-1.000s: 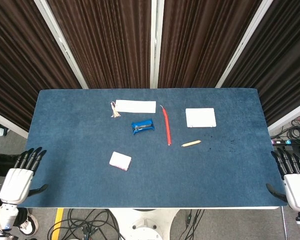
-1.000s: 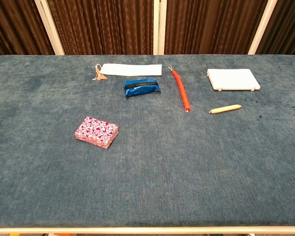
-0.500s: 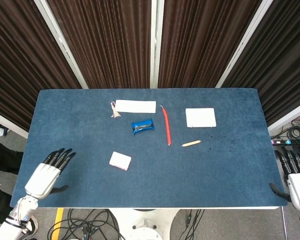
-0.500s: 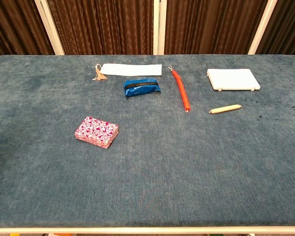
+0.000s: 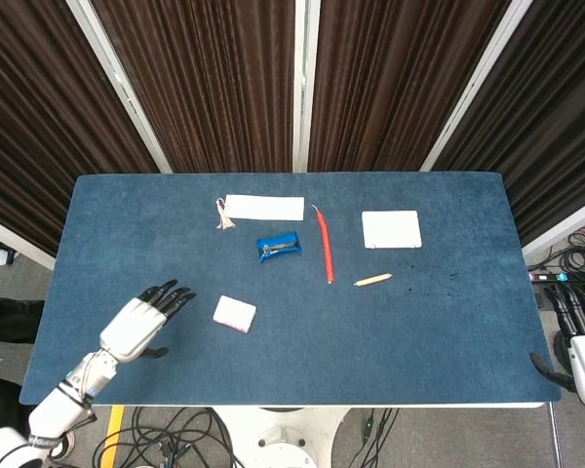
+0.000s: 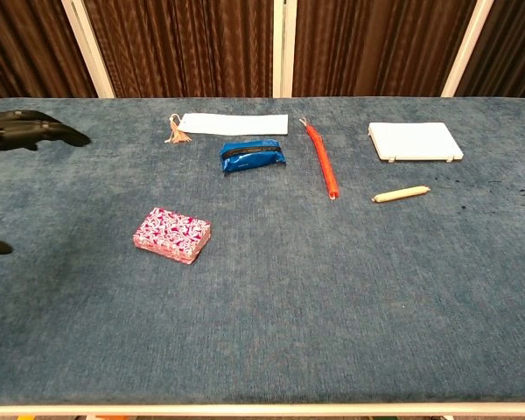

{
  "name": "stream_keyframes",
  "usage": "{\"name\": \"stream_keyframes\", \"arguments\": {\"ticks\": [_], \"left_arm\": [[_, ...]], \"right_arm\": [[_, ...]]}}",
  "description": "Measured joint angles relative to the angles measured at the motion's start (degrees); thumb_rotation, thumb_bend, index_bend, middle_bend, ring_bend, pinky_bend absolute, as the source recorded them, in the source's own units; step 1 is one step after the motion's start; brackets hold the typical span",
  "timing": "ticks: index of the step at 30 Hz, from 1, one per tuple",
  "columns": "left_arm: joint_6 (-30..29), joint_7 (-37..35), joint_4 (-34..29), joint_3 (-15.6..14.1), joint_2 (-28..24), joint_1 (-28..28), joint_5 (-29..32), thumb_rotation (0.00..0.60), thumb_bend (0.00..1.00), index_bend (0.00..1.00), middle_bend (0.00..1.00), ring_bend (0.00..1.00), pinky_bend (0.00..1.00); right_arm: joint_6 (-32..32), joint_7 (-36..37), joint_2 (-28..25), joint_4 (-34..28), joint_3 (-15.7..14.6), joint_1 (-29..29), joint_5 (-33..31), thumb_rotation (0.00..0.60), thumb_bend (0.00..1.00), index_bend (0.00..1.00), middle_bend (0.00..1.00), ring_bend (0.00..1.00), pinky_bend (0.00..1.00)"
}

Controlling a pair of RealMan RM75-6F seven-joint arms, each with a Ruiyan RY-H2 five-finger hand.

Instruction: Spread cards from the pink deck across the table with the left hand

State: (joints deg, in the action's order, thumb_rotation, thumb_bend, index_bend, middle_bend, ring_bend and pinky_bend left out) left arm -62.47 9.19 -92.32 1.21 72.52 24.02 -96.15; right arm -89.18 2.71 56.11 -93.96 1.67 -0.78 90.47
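The pink patterned deck [image 5: 235, 314] lies flat on the blue table, left of centre, and shows clearly in the chest view [image 6: 172, 234]. My left hand [image 5: 141, 323] hovers over the table just left of the deck, apart from it, fingers spread and holding nothing. In the chest view only the left hand's dark fingertips [image 6: 35, 129] enter at the left edge. My right hand [image 5: 577, 331] hangs off the table's right edge, fingers apart and empty.
Behind the deck sit a blue pouch [image 5: 278, 246], a white bookmark with a tassel [image 5: 262, 208], a red pen [image 5: 325, 245], a white pad [image 5: 391, 229] and a short wooden pencil [image 5: 372, 280]. The blue cloth [image 5: 419, 341] covers the table.
My left hand has swung in from beyond the table's left edge to just left of the pink deck. The right hand has risen slightly at the right edge.
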Motion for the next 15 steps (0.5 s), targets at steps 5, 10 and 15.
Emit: {"name": "stream_keyframes", "arguments": {"ticks": [5, 10, 15], "left_arm": [[3.1, 2.1, 0.4, 1.0, 1.5, 3.2, 1.1, 0.600, 0.05, 0.14, 0.11, 0.05, 0.22], [5.1, 3.8, 0.0, 1.2, 2.9, 5.6, 1.2, 0.600, 0.12, 0.18, 0.16, 0.06, 0.22], [8.4, 4.5, 1.4, 1.5, 4.3, 8.1, 2.7, 0.600, 0.14, 0.19, 0.16, 0.06, 0.22]], "right_arm": [[0.6, -0.2, 0.5, 0.2, 0.0, -0.1, -0.4, 0.600, 0.10, 0.00, 0.00, 0.00, 0.00], [0.4, -0.6, 0.7, 0.0, 0.0, 0.0, -0.5, 0.600, 0.10, 0.00, 0.00, 0.00, 0.00], [-1.3, -1.4, 0.6, -0.6, 0.1, 0.5, 0.3, 0.600, 0.10, 0.00, 0.00, 0.00, 0.00]]}}
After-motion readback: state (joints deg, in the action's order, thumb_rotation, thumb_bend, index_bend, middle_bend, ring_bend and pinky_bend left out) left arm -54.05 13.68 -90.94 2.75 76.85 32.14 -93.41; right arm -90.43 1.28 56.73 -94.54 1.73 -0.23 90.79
